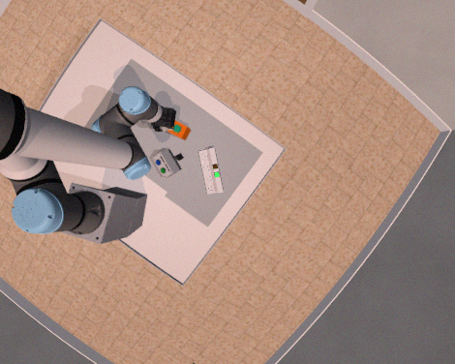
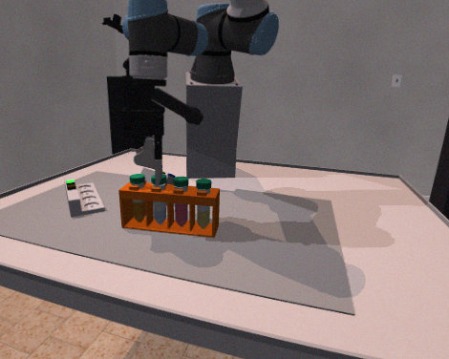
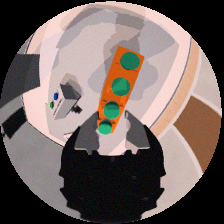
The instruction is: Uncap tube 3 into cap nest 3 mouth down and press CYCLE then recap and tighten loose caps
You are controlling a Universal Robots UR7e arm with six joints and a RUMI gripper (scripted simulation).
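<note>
The orange DS rack (image 1: 185, 133) (image 2: 144, 191) (image 3: 125, 73) holds tubes 1 to 4, all with green caps on. My gripper (image 2: 158, 178) (image 3: 111, 111) is part open and low at tube 3, its fingertips on either side of the tube 3 cap (image 3: 111, 109), without a grip on it. A finger partly hides that cap in the exterior view. The caps of tube 4 (image 2: 137, 179) (image 3: 105, 128), tube 2 (image 2: 181, 181) (image 3: 120, 86) and tube 1 (image 2: 203, 183) (image 3: 130, 60) are on. I cannot tell whether any stands higher. On the CT tray, the green lamp (image 1: 217, 174) (image 2: 71, 182) is lit; no cap shows in its nests.
The white CT tray (image 1: 205, 170) lies to the right of the rack from the base. The grey key housing (image 1: 170, 165), with blue CYCLE (image 1: 158, 162) (image 3: 56, 96) and green READY (image 1: 163, 170) (image 3: 52, 105), stands nearer the base.
</note>
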